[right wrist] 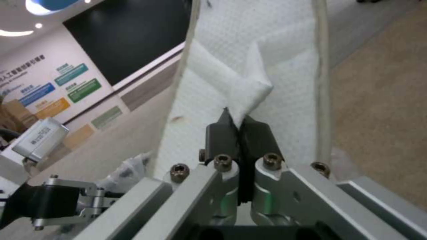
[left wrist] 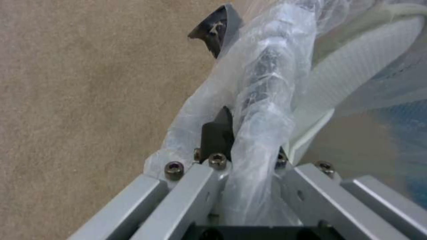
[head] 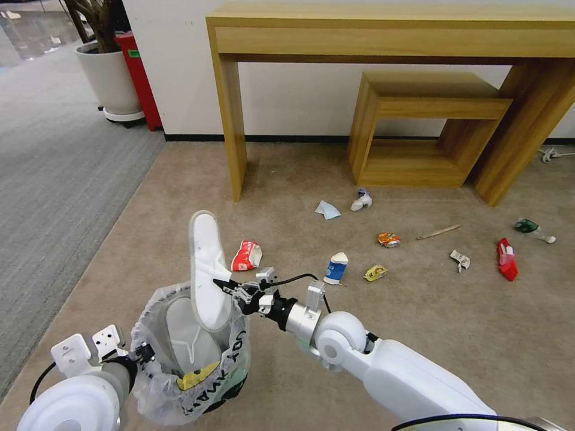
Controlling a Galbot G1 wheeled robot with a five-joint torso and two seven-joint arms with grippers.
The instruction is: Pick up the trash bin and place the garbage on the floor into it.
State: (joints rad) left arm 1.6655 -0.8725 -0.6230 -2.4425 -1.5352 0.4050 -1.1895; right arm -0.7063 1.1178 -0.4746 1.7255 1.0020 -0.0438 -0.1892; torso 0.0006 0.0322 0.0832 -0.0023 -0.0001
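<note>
One white slipper (head: 206,269) stands nearly upright over the bin (head: 185,359), its long axis vertical, rounded end up, lower end inside the bag-lined mouth. The right gripper (head: 230,288) pinches a fold of its textured white fabric, fingertips (right wrist: 222,133) pressed together on it. A second white slipper (head: 182,335) lies inside the bin. The left gripper (head: 144,353) is clamped on the bin's plastic-wrapped rim, holding it above the beige floor (head: 419,323). Other litter lies scattered on the floor beyond.
</note>
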